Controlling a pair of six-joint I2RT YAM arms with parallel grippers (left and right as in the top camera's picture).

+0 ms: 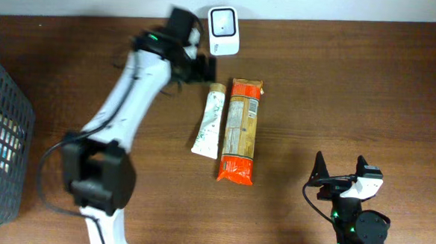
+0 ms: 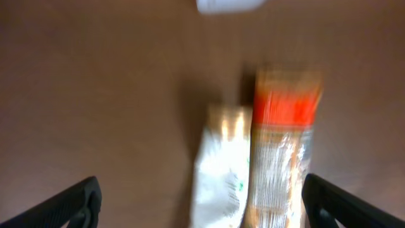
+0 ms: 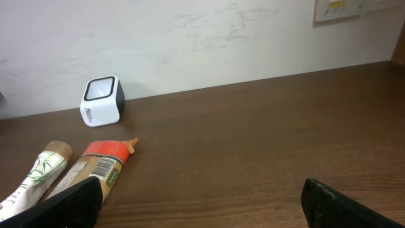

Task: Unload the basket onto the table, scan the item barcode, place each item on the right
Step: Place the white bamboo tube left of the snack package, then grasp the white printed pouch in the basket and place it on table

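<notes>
As seen from overhead, finds two items lying flat, side by side, near the middle of the wooden table [image 1: 369,85]: a white tube [image 1: 209,124] with green leaf print and a tan cap, and just to its right a long packet [image 1: 241,131] with orange ends and a printed label facing up. Cannot tell whether their long sides touch. Locates the white barcode scanner [image 1: 223,30] at the far edge by the wall, just beyond the far ends of both items and apart from them, window facing upward.

Finds the left gripper [image 1: 203,69] above the table near the tube's cap end, between tube and scanner. Confirms from the left wrist view, though heavily blurred, that the jaws stand wide apart with nothing clamped; shows tube [image 2: 221,171], packet [image 2: 281,152] and scanner [image 2: 229,5] ahead of the left gripper [image 2: 201,183].

Finds the right gripper [image 1: 341,162] at the near right of the table, well apart from both items, jaws spread wide and empty. Confirms the same from the right wrist view [image 3: 201,185], with scanner [image 3: 101,101], tube [image 3: 38,174] and packet [image 3: 95,168] off to its left.

Notes a dark mesh basket [image 1: 1,125] at the left edge; contents not discernible.
</notes>
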